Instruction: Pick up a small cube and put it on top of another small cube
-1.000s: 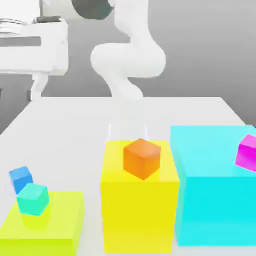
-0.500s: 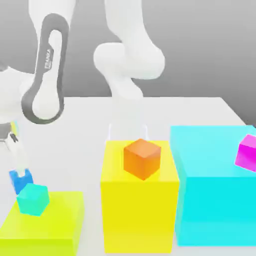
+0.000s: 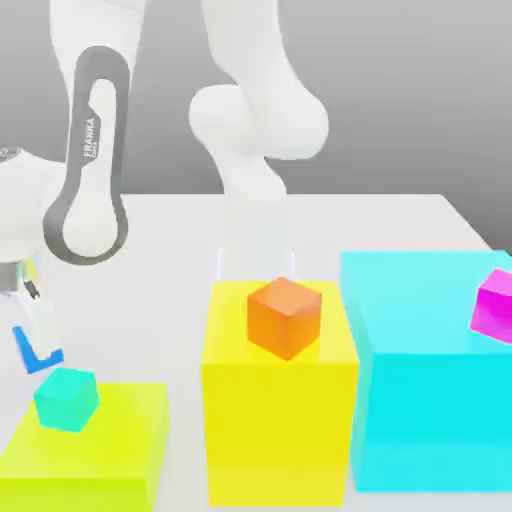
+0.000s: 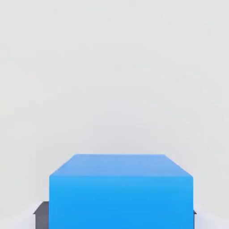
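Sitting nearest in the exterior view, the low lime block (image 3: 120, 440) carries a turquoise cube (image 3: 66, 400), one possible resting place for the load. The tall yellow block (image 3: 278, 430) holds an orange cube (image 3: 285, 318) and the wide cyan block (image 3: 430, 420) a magenta cube (image 3: 495, 308); which cube is meant as the base I cannot tell.

Just beyond the lime block, at the exterior view's left, is the blue cube (image 4: 120, 203), the one to be carried. The gripper (image 4: 120, 217) is closed on it, drawn in only as far as the cube's width allows, with a finger against each of two opposite sides. Whether it is off the table (image 3: 150, 300) I cannot tell.

I would expect it to be light, rigid and hard to damage, so a moderate squeeze should do. Those flat, parallel sides are the right place to hold it, leaving the underside free for setting down. Smooth faces might slip or let it pivot if pinched off-centre, so the lift calls for an even, level pull.
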